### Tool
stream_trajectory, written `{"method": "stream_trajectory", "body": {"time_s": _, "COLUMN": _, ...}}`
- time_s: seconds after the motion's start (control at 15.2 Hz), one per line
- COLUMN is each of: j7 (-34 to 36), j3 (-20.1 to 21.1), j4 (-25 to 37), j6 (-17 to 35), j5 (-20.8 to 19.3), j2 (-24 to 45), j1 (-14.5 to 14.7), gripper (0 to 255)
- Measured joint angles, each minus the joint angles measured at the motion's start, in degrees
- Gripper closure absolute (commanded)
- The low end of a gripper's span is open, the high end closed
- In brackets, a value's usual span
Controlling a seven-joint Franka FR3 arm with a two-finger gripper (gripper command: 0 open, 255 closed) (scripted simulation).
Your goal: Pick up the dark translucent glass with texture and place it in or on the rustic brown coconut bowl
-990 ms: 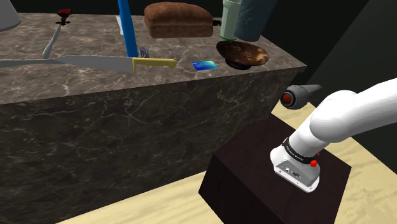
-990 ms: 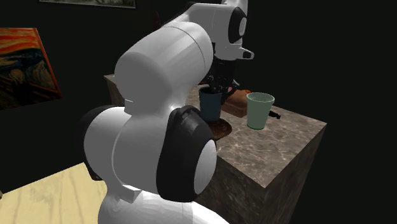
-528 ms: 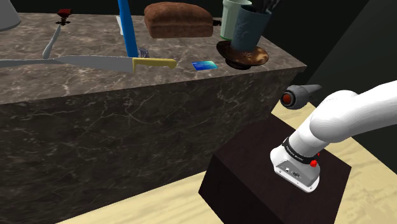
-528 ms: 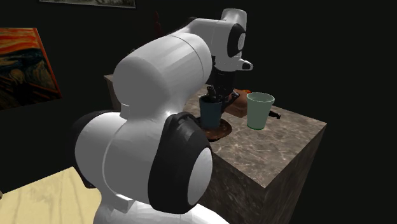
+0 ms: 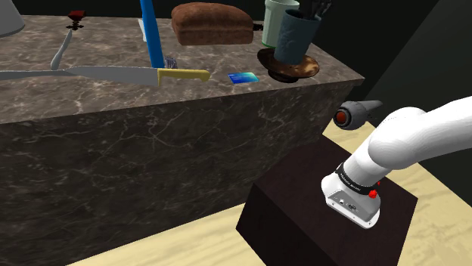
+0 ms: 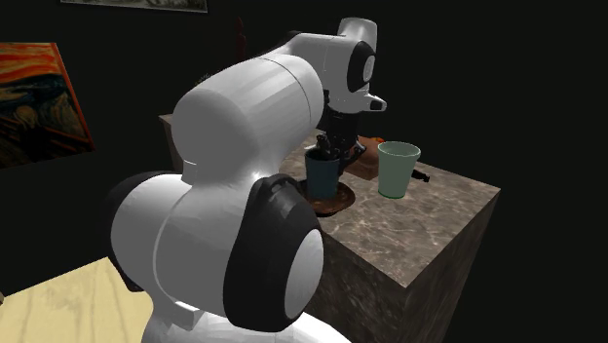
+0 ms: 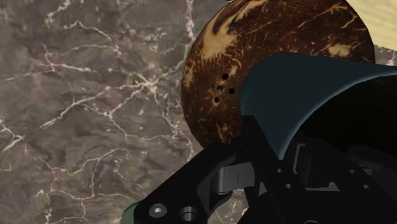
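**Gripper clamped on the glass wall, glass down in the bowl**

Shoulder view: gripper (image 5: pixel 315 9) reaches into the mouth of the dark blue-grey glass (image 5: pixel 296 38) and holds it. A second ago the glass hung higher, clear of the coconut bowl (image 5: pixel 288 67). Now its base sits in the bowl, barely changed from half a second back. Mouth up, long axis near vertical, top leaning a little to this view's right. Green cup (image 5: pixel 272 21) just behind the glass. Bread loaf (image 5: pixel 211 24) further along to the left. Bowl lies close to the right-hand corner of the marble counter (image 5: pixel 113 98).

Second exterior view: glass (image 6: pixel 323 175) stands upright in the bowl (image 6: pixel 338 203). Green cup (image 6: pixel 398 170) near on the right, not touching. Bare marble beyond the cup, out to the corner.

Wrist view: glass wall (image 7: pixel 286 89) is clasped between the black fingers (image 7: pixel 216 181). Mottled brown bowl (image 7: pixel 242 57) lies beneath. Bare veined marble on one side of the bowl, pale floor (image 7: pixel 385 25) past the counter edge on the other.
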Motion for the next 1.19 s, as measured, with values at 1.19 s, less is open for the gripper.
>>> {"method": "stream_trajectory", "body": {"time_s": 1.19, "j7": 0.2, "j3": -0.6, "j4": 10.2, "j6": -7.0, "j5": -0.3, "j2": 3.2, "j1": -0.1, "gripper": 0}}
